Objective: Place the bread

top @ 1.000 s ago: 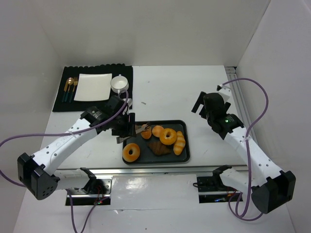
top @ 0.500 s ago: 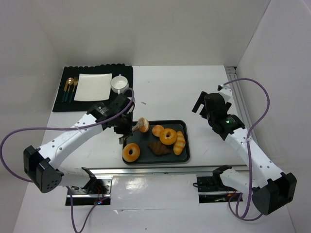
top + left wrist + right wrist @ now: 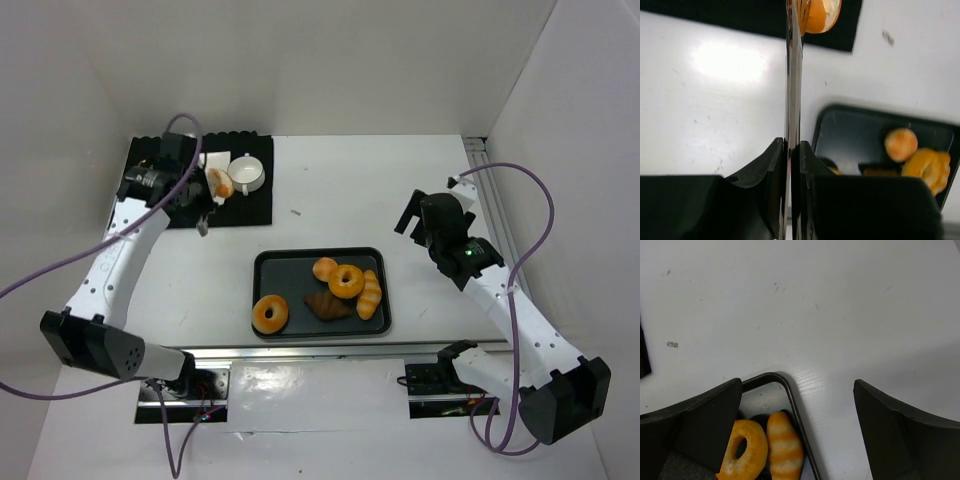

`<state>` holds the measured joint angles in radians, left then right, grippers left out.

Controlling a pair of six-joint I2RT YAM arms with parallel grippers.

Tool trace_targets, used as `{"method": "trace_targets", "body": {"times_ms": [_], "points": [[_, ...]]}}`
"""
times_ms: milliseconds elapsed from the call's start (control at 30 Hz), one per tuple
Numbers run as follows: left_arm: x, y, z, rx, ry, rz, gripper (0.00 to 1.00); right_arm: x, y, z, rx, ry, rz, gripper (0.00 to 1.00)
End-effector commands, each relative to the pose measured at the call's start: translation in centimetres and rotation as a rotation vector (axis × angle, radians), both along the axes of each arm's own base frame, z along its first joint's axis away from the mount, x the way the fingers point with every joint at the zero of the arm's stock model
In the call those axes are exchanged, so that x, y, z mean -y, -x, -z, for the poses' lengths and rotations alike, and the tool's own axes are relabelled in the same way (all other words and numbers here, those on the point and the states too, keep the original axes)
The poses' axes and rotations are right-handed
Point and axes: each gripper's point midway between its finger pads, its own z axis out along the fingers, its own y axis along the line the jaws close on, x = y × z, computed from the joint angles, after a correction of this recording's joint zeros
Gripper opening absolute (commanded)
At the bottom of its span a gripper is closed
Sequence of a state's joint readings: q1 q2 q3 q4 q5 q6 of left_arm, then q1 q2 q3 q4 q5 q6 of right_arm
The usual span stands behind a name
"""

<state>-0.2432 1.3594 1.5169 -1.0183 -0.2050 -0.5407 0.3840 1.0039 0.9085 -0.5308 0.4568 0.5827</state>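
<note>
One desk (image 3: pixel 330 190), dark tray (image 3: pixel 285 275) mid-desk, black mat (image 3: pixel 252 210) at far left. Right fingers (image 3: pixel 796 390) spread, empty. Left fingers (image 3: pixel 795 30) clenched on tongs holding bun (image 3: pixel 220 182) above mat, beside cup (image 3: pixel 246 174); other bun (image 3: pixel 324 268) lay in tray. Risk: shallow tip grip slipping, bun striking cup

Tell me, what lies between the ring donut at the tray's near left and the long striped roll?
In the top external view, a dark brown pastry lies between the ring donut and the striped roll, on the black tray.
</note>
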Motion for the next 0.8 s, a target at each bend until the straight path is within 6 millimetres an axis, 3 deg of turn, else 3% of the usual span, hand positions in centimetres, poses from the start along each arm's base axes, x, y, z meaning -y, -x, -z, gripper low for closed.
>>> {"method": "trace_targets", "body": {"times_ms": [0, 133, 167, 233, 267, 300, 367, 400, 433, 600, 767], "points": [[-3.6, -5.4, -2.3, 0.126, -0.030, -0.082, 0.16, -0.3, -0.5, -1.7, 0.073, -0.025, 0.000, 0.99], [-7.1, -9.5, -3.3, 0.166, -0.035, -0.195, 0.17, -0.2, -0.6, -1.4, 0.065, -0.016, 0.007, 0.99], [-7.8, -11.0, -1.9, 0.139, -0.038, -0.225, 0.21, -0.2, -0.6, -1.4, 0.065, -0.016, 0.007, 0.99], [-8.6, -12.6, -1.6, 0.139, -0.020, -0.257, 0.23, -0.2, -0.7, -1.1, 0.057, -0.013, 0.007, 0.99], [-9.1, -13.5, 0.4, 0.098, -0.013, -0.273, 0.27, -0.1, -0.7, -1.1, 0.058, -0.008, 0.015, 0.99], [-9.4, -14.6, 0.4, 0.117, 0.005, -0.283, 0.29, -0.1, -0.8, -0.8, 0.049, -0.004, 0.015, 0.99], [-9.5, -16.0, 1.2, 0.115, 0.023, -0.278, 0.32, 0.0, -0.9, -0.5, 0.041, 0.005, 0.022, 0.99], [-9.2, -16.9, 3.2, 0.073, 0.034, -0.267, 0.35, 0.0, -0.9, -0.5, 0.041, 0.005, 0.022, 0.99], [-9.2, -17.5, 3.8, 0.065, 0.033, -0.267, 0.35, 0.2, -0.9, -0.6, 0.043, 0.010, 0.030, 0.99], [-10.0, -18.5, 7.4, -0.016, 0.030, -0.271, 0.47, 0.5, -0.9, -0.5, 0.028, 0.031, 0.035, 0.99], [-10.4, -18.1, 7.8, -0.027, 0.036, -0.277, 0.61, 0.7, -0.7, -0.6, 0.031, 0.037, 0.044, 0.99]]}}
